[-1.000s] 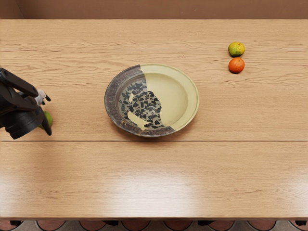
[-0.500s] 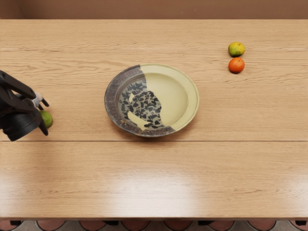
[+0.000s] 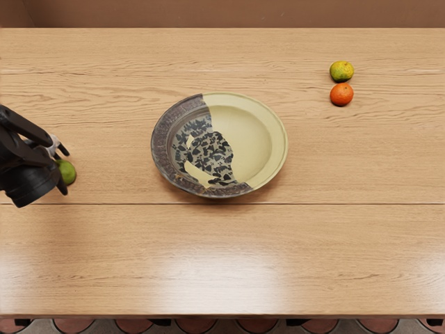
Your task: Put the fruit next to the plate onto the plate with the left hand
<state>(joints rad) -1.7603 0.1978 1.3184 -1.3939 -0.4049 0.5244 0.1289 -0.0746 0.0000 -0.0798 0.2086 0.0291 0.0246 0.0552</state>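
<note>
In the head view, your left hand sits at the very edge of the frame where its arm enters, a dark bulk low over the wooden table. The green fruit is right against the hand's outer side, the side facing the middle of the table. Part of it is covered by the hand and the rest peeks out. It appears to rest on the table top, though the hand hides its near edge, so you cannot be sure of that. Whether the hand is clamped on the fruit, merely cupped beside it or held apart cannot be told from this angle. Beyond the fruit, in the same direction away from the hand, lies the plate. It is well apart from both hand and fruit, roughly level with the hand across the table. One half is pale yellow, the other has a grey rim and a dark leafy pattern, and nothing lies on it. Much farther out from the hand, past the plate and toward the far edge of the table, a yellow-green fruit and an orange fruit sit just beside one another.
</note>
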